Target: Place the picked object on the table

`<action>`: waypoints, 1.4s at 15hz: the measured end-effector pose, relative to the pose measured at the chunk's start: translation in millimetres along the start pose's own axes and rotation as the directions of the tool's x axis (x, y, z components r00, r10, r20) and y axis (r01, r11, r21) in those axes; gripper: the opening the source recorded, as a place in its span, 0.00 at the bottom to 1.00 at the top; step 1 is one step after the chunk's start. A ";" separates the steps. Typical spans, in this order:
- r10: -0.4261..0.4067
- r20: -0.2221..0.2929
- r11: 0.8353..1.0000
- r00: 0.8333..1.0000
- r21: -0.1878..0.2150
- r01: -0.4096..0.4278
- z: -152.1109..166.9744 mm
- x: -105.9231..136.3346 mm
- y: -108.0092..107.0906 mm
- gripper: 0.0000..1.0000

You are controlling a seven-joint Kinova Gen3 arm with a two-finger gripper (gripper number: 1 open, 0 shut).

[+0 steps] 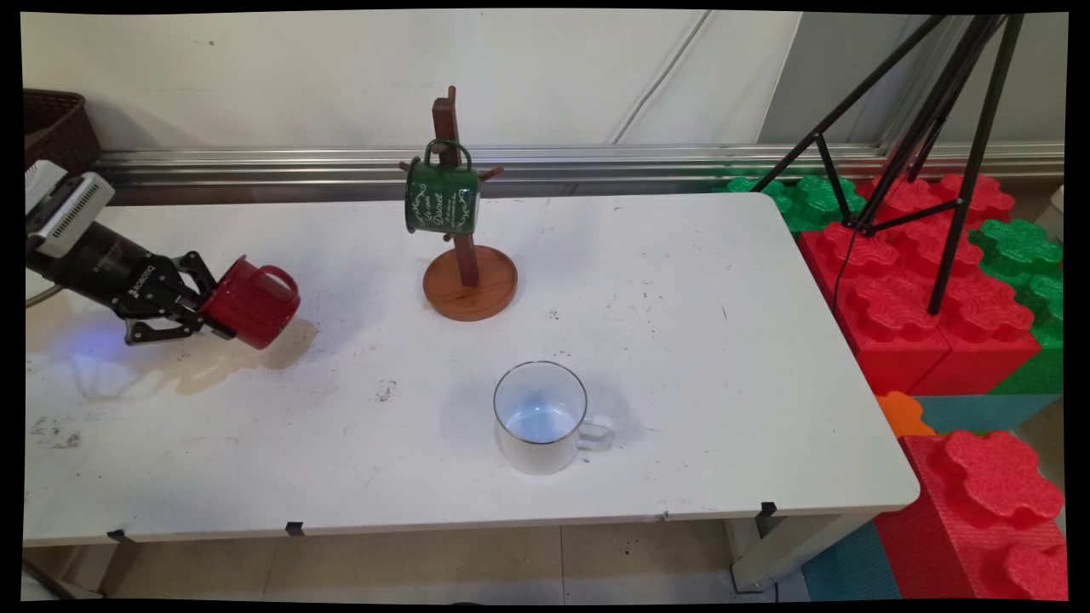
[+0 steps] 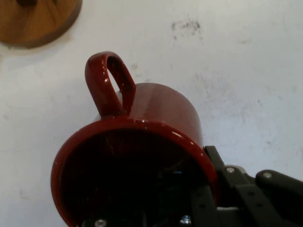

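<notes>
I have my gripper (image 1: 209,313) clamped on the rim of a red mug (image 1: 255,305), at the left of the frame in the main view. One finger lies outside the wall and the other seems to reach inside the mouth. The mug lies tipped on its side in my grasp, mouth toward my hand and bottom toward the middle of the table (image 1: 681,340). Its handle (image 1: 277,274) points up. A shadow sits under it on the tabletop, so I judge it is just clear of the surface, though I cannot be certain it touches nowhere.

In the hand view the red mug (image 2: 161,109) fills the lower middle, its dark inside facing the camera. My gripper (image 2: 189,198) shows black linkage at the lower right of the rim. The mug is glossy, enamel-like, with a rolled lip and a thick loop handle (image 2: 106,85). The table (image 2: 246,56) is white, matte and scuffed with grey smudges.

Up and to the right stands a wooden mug rack (image 1: 470,285), a round base with an upright post and short pegs. Its base (image 2: 38,19) shows at the upper left of the hand view. A green mug (image 1: 441,197) with white lettering hangs from one peg by its handle.

A white mug (image 1: 541,417) with a thin dark rim stands upright at the lower middle, well apart from me. A dark basket (image 1: 55,128) sits at the upper left. A black tripod (image 1: 954,170) stands on red and green foam blocks (image 1: 903,315) at the right.
</notes>
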 end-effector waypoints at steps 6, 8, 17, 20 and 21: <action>0.036 0.067 0.999 0.997 -0.012 -0.036 1.0 -2.0 3.6 0.00; 0.043 0.084 0.999 0.995 -0.016 -0.042 2.7 -2.3 5.0 0.00; 0.044 0.126 0.999 0.991 -0.016 -0.043 18.9 4.2 3.9 0.00; 0.044 0.133 0.999 0.990 -0.017 -0.042 22.9 5.4 2.3 0.00; 0.044 0.135 0.999 0.990 -0.017 -0.042 23.7 5.5 1.9 0.00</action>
